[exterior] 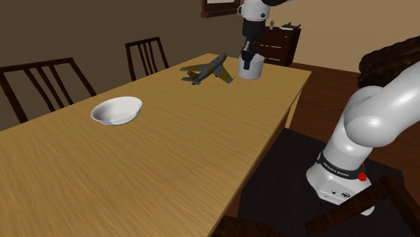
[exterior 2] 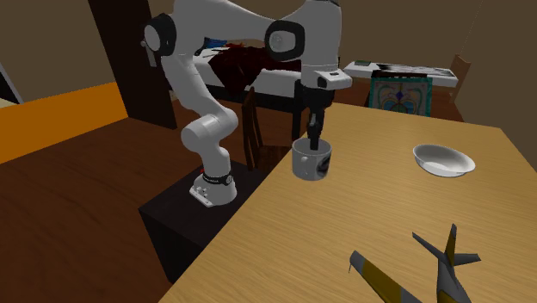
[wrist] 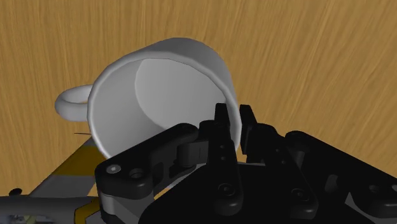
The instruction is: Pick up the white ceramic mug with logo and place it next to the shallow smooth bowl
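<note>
**Two fingers clamped on the mug's rim**

So the gripper point(wrist: 233, 124) is closed down to a narrow gap, and what fills that gap is the wall of the white mug point(wrist: 159, 83). One finger point(wrist: 221, 127) sits inside the cup and the other outside, both pressing on the rim.

The mug hangs straight under the gripper, over the wooden table point(exterior: 168, 168). I can't tell if its bottom touches the wood or not.

The wrist view gives you the handle point(wrist: 70, 102), on the opposite side of the mug from the fingers. The second exterior view gives you the dark logo point(exterior 2: 325, 163) on the mug's side.

A toy plane point(exterior: 207, 70) lies near the mug. The white bowl point(exterior: 118, 110) is well away from the gripper, further along the table.

Arm-wise, it climbs from the black stand point(exterior 2: 185, 232) and folds at the elbow. The last link drops straight down, hand pointing at the tabletop.
</note>
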